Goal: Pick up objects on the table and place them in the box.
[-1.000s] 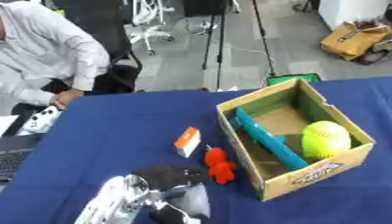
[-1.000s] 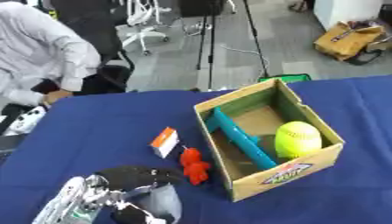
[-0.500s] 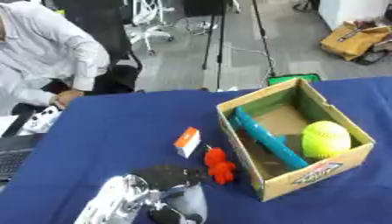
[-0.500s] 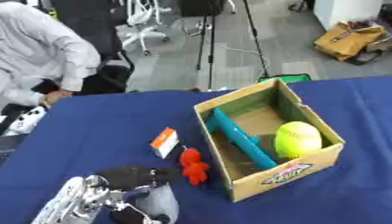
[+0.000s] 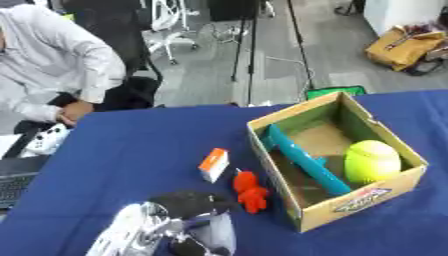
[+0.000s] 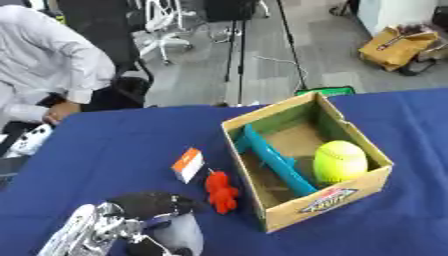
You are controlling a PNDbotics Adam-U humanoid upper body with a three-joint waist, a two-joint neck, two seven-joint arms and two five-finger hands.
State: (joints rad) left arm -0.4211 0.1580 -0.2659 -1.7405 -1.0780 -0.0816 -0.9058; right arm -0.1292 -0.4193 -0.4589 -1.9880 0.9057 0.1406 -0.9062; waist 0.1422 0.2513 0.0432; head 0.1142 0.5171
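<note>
Open cardboard box [image 5: 376,197] on the blue surface [image 5: 131,155], right of centre, turned a little askew. Inside, a yellow-green ball [image 5: 372,161] against the near right wall, and a long teal object [image 5: 302,161] lying diagonally from the far left corner towards the near wall — its exact kind hard to make out. Just outside the box's left wall, a small red figure [image 5: 250,191] lying on the cloth, near the cardboard but apart from it. Up and to the left of that, a small white packet with an orange end [image 5: 213,164], close to the red figure, not touching it. Nearer the bottom edge, the left hand [image 6: 149,220] — black and silver, coming in from the lower left, fingers curled round something pale grey [image 6: 182,235], apparently grasping it, though blurred enough that the contact cannot be told for certain. Hand well short of the box, below and left of the red figure. No right hand in either view. At the far left edge of the surface, a white game controller [image 5: 45,141] and part of a dark keyboard [image 5: 13,182].
</note>
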